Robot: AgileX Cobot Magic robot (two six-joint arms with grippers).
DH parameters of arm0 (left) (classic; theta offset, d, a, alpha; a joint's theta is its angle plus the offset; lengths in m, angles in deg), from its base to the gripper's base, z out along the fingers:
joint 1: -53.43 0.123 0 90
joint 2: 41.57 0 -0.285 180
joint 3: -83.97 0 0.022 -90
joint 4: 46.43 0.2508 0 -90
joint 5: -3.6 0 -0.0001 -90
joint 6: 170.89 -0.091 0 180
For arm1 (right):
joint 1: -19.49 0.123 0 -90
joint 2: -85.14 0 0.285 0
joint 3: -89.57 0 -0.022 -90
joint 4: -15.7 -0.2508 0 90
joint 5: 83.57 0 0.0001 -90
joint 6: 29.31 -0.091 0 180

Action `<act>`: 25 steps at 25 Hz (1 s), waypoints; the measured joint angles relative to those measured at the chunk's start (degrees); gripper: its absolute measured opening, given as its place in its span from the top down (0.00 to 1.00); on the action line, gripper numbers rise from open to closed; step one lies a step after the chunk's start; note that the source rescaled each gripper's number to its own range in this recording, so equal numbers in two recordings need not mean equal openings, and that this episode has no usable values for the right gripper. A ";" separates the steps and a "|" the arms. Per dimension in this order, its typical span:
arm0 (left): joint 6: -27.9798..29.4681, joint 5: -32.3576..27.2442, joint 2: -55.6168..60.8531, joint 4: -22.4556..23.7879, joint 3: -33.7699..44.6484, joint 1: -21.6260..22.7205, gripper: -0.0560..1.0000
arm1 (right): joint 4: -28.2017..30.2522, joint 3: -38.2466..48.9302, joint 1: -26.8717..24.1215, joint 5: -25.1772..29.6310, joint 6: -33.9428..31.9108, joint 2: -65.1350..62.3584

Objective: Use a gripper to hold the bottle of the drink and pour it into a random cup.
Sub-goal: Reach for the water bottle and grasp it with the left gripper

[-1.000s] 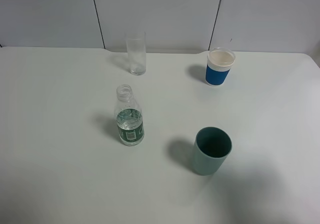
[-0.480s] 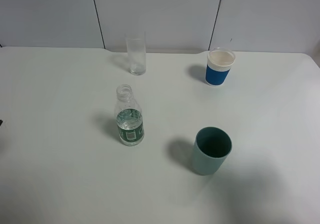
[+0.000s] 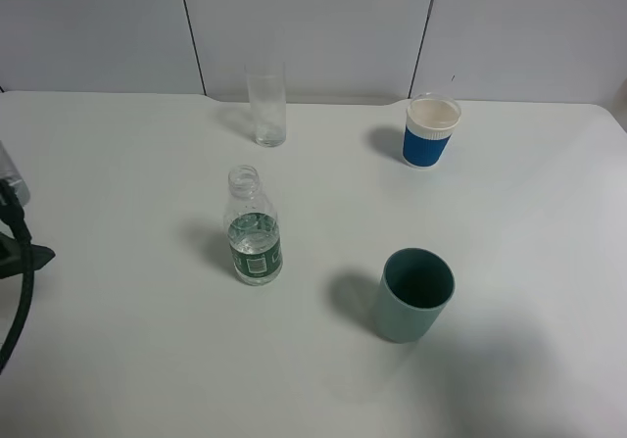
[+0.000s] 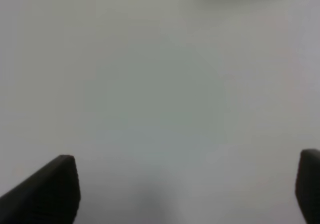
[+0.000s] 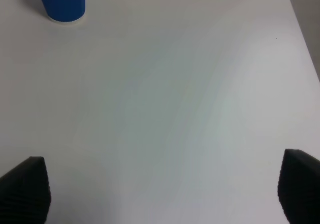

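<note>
The bottle (image 3: pixel 255 234), small and clear with a dark green label and no cap, stands upright near the middle of the white table (image 3: pixel 127 360). Behind it, by the back wall, stands the cup (image 3: pixel 265 103), a tall clear glass. Part of my left arm (image 3: pixel 16 252) with its black cable shows at the table's left edge, well left of the bottle. In the left wrist view my left gripper (image 4: pixel 185 194) is open over bare table, with nothing between its dark fingers (image 4: pixel 50 194). My right gripper (image 5: pixel 162 191) is also open and empty; it is outside the exterior view.
A blue cup (image 3: pixel 431 130) with a white rim stands at the back right, and it also shows in the right wrist view as the blue cup (image 5: pixel 61 1). A teal plastic cup (image 3: pixel 415 294) stands front right of the bottle. The table's right edge (image 5: pixel 302 38) is near the right gripper.
My left arm and its cable have come into the exterior view at the left edge. The bottle and the cups have not moved.
</note>
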 joint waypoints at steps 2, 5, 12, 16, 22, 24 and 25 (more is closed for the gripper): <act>-0.01 1.77 -2.05 0.00 0.00 -2.09 0.00 | 0.00 0.00 0.00 0.00 0.00 0.00; -0.71 4.24 -4.94 0.00 0.00 -4.88 0.00 | 0.00 0.00 0.00 0.00 0.00 0.00; -4.24 10.46 -10.94 -0.18 0.00 -10.55 0.00 | 0.00 0.00 0.00 0.00 0.00 0.00; -6.03 14.28 -14.23 -0.23 0.00 -13.18 0.08 | 0.00 0.00 0.00 0.00 0.00 0.00; -6.44 16.67 -19.39 -0.29 0.00 -13.94 0.11 | 0.00 0.00 0.00 0.00 0.00 0.00; -6.44 17.42 -21.59 -0.29 0.00 -13.94 0.12 | 0.00 0.00 0.00 0.00 0.00 0.00; -6.44 17.85 -22.57 -0.15 0.00 -14.03 0.12 | 0.00 0.00 0.00 0.00 0.00 0.00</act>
